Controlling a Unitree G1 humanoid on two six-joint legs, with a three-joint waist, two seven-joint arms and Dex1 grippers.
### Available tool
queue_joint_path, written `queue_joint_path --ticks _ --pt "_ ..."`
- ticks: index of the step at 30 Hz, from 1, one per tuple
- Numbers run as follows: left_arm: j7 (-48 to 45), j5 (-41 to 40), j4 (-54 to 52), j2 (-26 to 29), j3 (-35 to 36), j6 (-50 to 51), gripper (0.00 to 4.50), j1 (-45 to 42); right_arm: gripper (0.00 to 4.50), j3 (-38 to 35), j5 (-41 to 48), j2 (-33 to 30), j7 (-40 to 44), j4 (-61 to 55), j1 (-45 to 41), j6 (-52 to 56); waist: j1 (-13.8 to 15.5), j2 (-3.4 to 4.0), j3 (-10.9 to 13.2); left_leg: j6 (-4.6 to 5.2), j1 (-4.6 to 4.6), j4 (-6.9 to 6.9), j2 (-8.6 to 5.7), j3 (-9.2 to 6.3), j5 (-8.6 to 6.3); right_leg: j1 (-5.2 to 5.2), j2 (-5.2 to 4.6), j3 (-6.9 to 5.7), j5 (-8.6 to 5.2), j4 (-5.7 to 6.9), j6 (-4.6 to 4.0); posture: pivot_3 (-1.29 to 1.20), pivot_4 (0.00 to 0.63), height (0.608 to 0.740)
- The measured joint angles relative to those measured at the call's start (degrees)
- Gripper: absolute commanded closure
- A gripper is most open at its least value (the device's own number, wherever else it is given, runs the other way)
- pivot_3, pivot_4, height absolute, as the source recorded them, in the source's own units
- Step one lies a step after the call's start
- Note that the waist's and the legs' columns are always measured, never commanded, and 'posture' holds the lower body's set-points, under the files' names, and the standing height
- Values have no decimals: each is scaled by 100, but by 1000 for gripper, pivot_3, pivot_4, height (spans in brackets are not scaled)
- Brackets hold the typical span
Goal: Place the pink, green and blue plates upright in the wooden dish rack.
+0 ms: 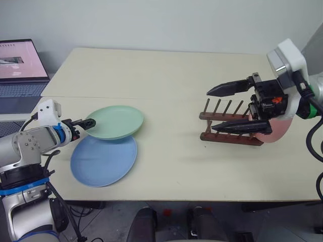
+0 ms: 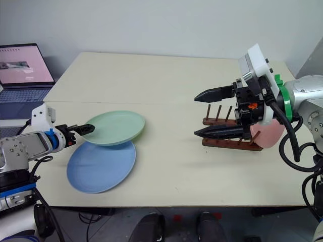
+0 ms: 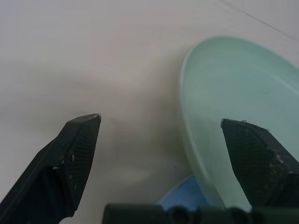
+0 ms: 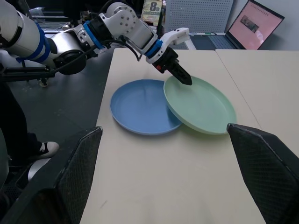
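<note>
Plates counted: I am seeing three plates, one green, one blue, one pink.
Green plate (image 1: 115,122): one; it is lying tilted at about 9 o'clock of the table (image 1: 166,80), its near rim overlapping the far rim of the blue plate.
Blue plate (image 1: 103,161): one; it is lying flat at about 8 o'clock of the table, partly under the green plate, near the front edge.
Pink plate (image 2: 268,134): one; it is standing on edge at the 3 o'clock end of the wooden dish rack, partly hidden behind the right gripper.
Wooden dish rack (image 1: 229,137): one; it is sitting at about 3 o'clock of the table, well apart from the green and blue plates. I am counting two rows of upright pegs, but the gripper is covering some, so I cannot give a full peg count.
Left gripper (image 1: 89,123): one; I am reading its jaws as spread wide in the left wrist view, one finger over the bare table, the other (image 3: 259,158) over the green plate's rim. It is holding nothing.
Right gripper (image 2: 206,113): one; it is hovering in front of the rack, pointing toward 9 o'clock, jaws wide apart, one finger above the other, gripping nothing.
Laptop (image 1: 20,68): one; it is sitting open beyond the table's 10 o'clock corner, screen lit.
</note>
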Motion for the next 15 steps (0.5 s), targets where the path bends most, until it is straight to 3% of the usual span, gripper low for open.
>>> queue_joint_path --ticks 11,13,15 --pt "-372 305 602 40 -455 -152 3946 -441 0 -2 -15 100 -81 -88 -36 120 -7 0 0 0 -9 0 1 6 0 -13 -1 3 1 3 -1 0 150 733" --pt "-372 344 649 37 -434 -235 4409 -495 0 -2 -44 102 -91 -89 -35 120 -8 -1 0 0 -9 0 1 6 0 -14 -1 3 1 4 -1 0 150 733" --pt "-362 350 663 17 -342 -329 4473 -574 0 -3 -49 110 -101 -91 -35 120 -2 -1 -1 0 -9 0 1 5 0 -14 -1 2 1 5 -1 0 150 733"
